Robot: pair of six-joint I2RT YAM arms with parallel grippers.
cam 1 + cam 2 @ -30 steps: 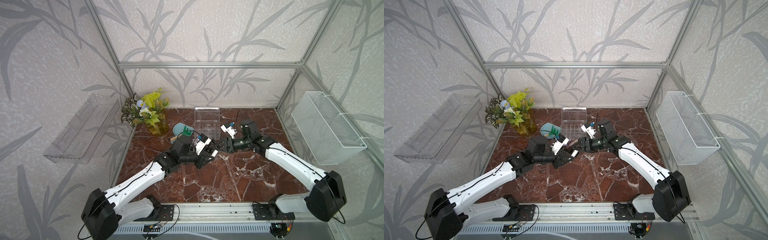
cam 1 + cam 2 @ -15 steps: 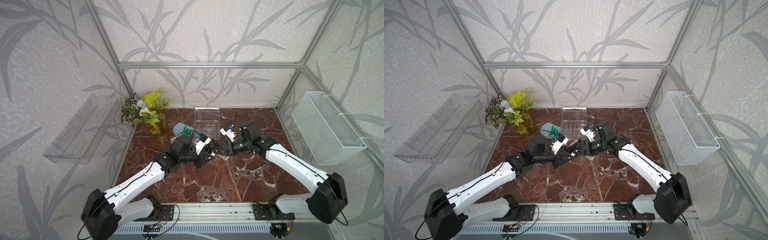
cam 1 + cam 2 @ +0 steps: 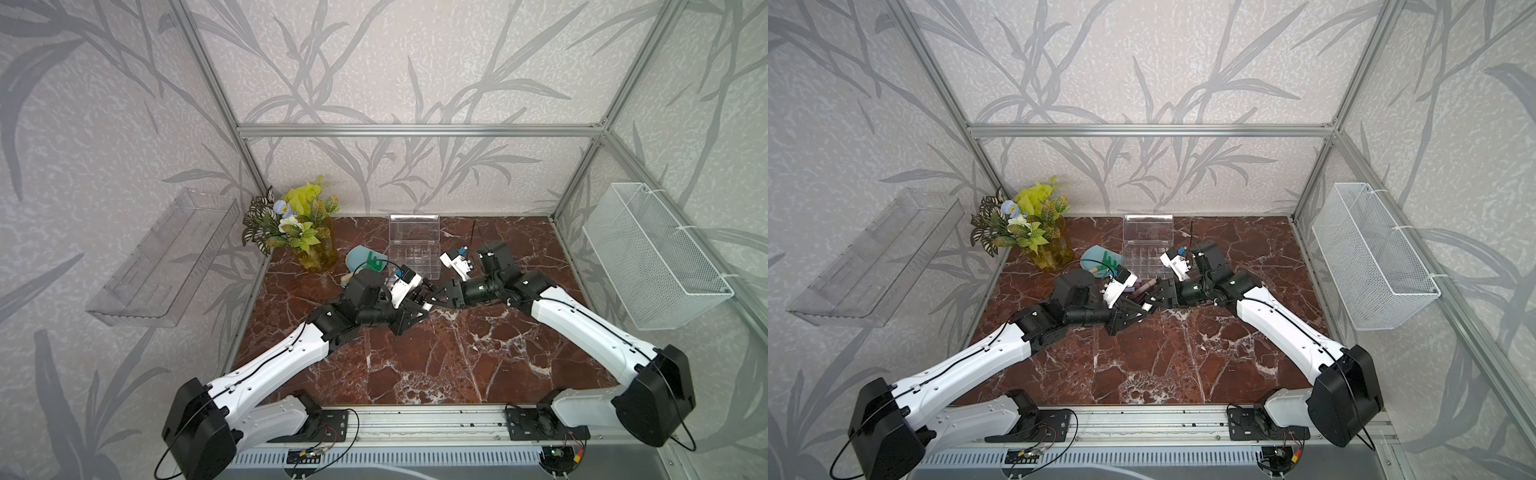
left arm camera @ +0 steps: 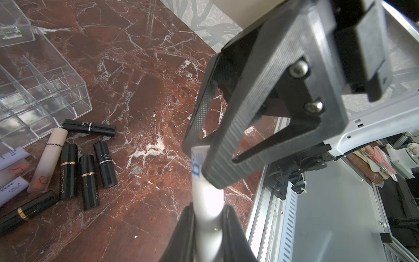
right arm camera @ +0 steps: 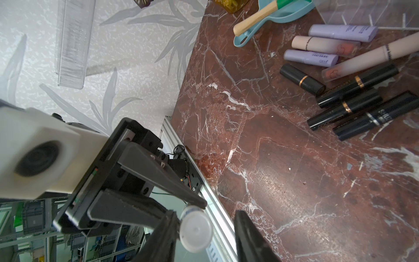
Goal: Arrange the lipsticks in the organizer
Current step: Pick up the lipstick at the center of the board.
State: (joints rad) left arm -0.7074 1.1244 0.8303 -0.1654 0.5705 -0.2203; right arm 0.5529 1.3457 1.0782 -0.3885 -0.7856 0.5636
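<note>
— Red-brown marble tabletop [image 3: 415,365], grey leaf-patterned walls all round. Where does the clear plastic grid organizer [image 3: 415,266] sit?

— Toward the back of the marble, with its hinged lid standing open. Loose lipsticks [image 5: 357,85], black, lilac and pale pink cylinders, lie flat just beside its front edge.

— And the arms?

— They meet just in front of the organizer. The left gripper [image 4: 207,226] is clamped on a white lipstick tube with blue print [image 4: 205,195], held off the surface. The right gripper [image 5: 204,217] straddles that tube's capped end, jaws apart, with a gap showing beside one finger.
</note>
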